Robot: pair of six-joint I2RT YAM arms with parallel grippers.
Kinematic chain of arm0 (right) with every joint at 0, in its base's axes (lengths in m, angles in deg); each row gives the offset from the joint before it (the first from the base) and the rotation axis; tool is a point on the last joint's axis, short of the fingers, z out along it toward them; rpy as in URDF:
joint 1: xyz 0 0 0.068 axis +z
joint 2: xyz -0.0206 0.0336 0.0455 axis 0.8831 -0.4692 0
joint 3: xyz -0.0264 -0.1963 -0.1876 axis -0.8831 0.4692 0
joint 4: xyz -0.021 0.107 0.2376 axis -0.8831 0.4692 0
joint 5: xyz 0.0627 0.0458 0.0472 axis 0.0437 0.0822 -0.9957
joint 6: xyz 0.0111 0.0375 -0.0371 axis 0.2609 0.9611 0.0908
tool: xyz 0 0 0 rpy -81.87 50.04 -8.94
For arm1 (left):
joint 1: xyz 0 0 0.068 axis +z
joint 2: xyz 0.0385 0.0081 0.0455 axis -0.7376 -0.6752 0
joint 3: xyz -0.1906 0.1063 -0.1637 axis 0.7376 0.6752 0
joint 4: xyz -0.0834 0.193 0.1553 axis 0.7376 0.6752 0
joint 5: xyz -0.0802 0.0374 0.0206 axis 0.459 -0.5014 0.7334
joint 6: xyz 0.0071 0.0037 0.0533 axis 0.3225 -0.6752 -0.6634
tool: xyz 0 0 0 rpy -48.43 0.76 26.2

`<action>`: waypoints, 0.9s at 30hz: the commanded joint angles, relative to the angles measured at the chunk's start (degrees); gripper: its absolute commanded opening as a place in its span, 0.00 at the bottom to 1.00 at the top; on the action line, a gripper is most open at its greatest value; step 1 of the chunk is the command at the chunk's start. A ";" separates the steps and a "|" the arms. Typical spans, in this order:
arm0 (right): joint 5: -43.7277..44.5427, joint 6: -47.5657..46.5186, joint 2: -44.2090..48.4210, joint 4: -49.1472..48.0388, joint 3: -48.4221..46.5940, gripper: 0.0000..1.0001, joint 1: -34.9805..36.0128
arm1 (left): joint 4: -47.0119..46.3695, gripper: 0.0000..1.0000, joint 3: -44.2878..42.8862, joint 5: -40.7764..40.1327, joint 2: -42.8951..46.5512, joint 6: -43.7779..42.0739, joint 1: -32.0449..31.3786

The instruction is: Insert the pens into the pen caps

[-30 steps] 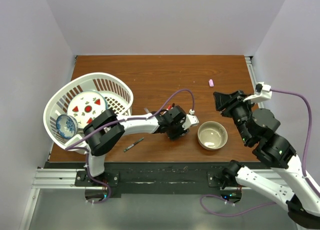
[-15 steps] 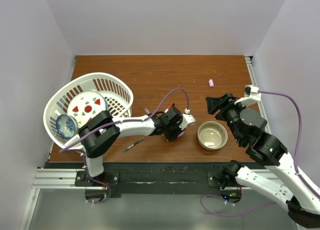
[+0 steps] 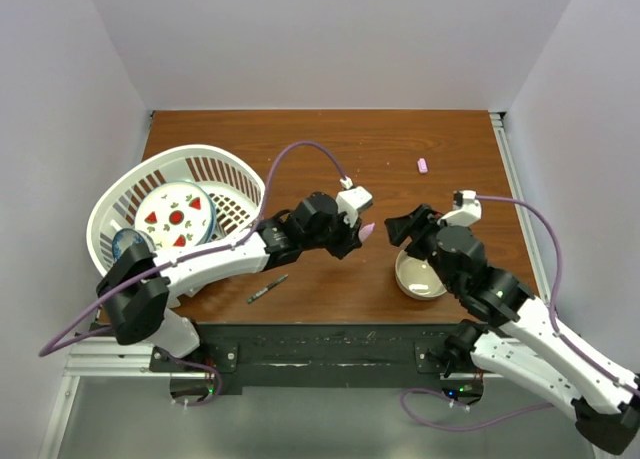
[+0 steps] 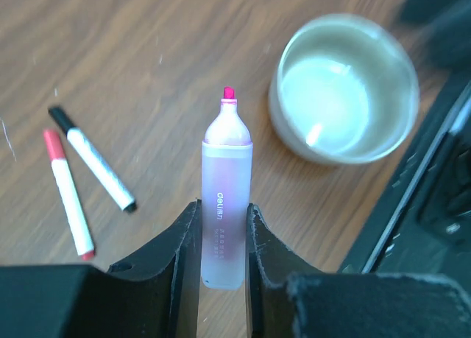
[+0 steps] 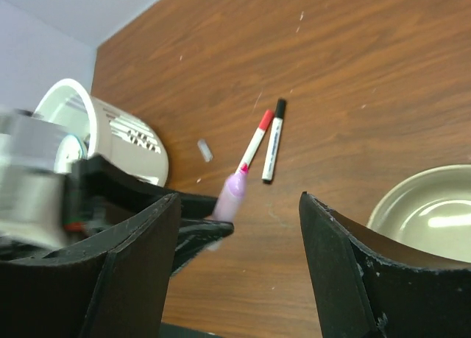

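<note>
Left pincer (image 4: 222, 208) now clear of tabletop (image 3: 330, 149), pinching pink pen (image 4: 227, 169). Right pincer (image 5: 237, 202) has swung in near, spread wide, empty. Pink cap (image 3: 423, 165) untouched far back; handover likely.

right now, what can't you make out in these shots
- White pens: hidden under the left arm in the top view.
- Bowl: partly under the right arm from above; cut off in the right wrist view.
- Pink cap: top view, too small to see its open end.
- Grey bit: right wrist view, too small to identify.
</note>
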 commanded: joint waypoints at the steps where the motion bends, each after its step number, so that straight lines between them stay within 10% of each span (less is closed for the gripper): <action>1: -5.27 5.08 -4.09 -9.78 1.14 0.69 0.25 | -7.30 0.00 0.93 0.71 4.09 3.51 0.09; 16: -6.51 6.58 -13.32 -17.09 1.22 0.53 0.16 | -10.91 0.00 1.90 2.38 7.44 4.74 0.09; 22: -9.40 2.20 -12.45 -22.35 2.63 0.00 0.16 | -10.56 0.00 1.81 3.52 9.37 5.00 0.01; 27: -21.88 -16.08 -7.70 -29.66 0.62 0.00 -0.01 | -0.32 0.38 -1.70 7.72 12.96 5.09 0.88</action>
